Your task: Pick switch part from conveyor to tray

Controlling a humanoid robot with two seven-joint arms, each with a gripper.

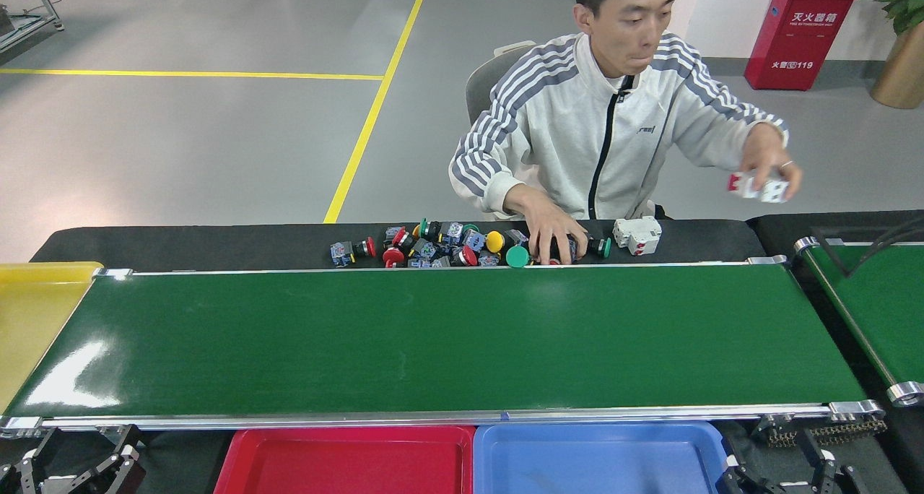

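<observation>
My left gripper (119, 456) sat low at the near left corner of the conveyor (433, 335), below its near rail, and its dark fingers appeared spread with nothing between them, though only their tops showed. My right gripper (783, 472) sat at the near right corner of the same belt, mostly cut off by the edge of view, so I could not tell whether it was open or closed. Just beside the near rail, between my two grippers, lay the red tray (346, 461) and the blue tray (599, 458), touching side by side, and both looked empty. The belt itself carried nothing. The switch parts (447, 245) were heaped on the dark ledge beyond the far rail, near its middle, with a white breaker block (637, 235) a little to the right of the heap. A person sat beyond that ledge, one hand (552, 230) resting on the heap and the other hand (769, 172) raised past the right end of the belt, holding a white and red part (758, 187). I judged the task unstarted: no part was within my reach, and every pick and placement remained.
</observation>
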